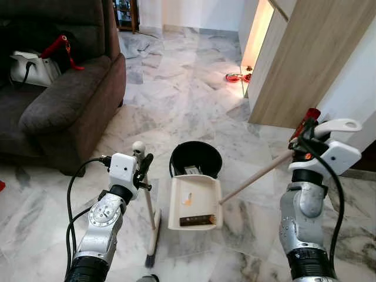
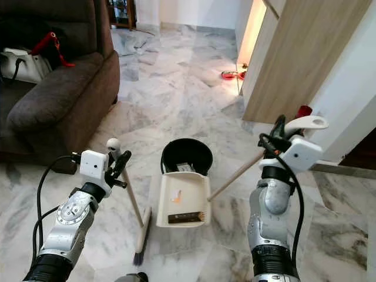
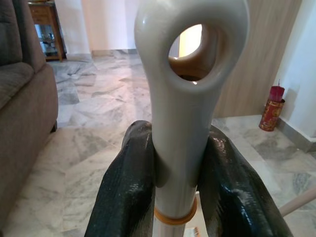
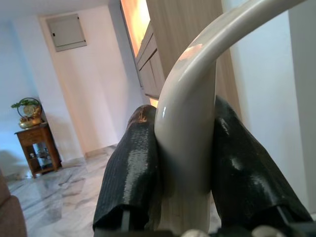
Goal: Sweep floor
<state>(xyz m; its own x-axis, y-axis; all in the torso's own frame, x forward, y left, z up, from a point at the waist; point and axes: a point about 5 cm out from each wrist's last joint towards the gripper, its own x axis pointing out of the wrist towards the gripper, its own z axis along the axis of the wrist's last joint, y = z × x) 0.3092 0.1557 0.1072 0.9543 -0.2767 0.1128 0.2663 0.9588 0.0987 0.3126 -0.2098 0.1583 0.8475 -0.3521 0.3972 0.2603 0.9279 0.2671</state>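
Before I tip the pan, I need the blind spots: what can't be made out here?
- Bin contents: its near wall and the dustpan hide the inside, eye views.
- Broom bristles: too small and dark at the bottom of the frame.
- Small debris on the dustpan: too small to identify.
- Dustpan handle below the right gripper's fingers: cut off, right wrist view.

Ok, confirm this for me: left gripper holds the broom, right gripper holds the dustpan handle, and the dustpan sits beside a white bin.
One thing is wrong: the bin is black, not white, as the left eye view shows. The rest holds: the left gripper clamps the broom, the right gripper clamps the dustpan handle, and the dustpan sits at the bin.
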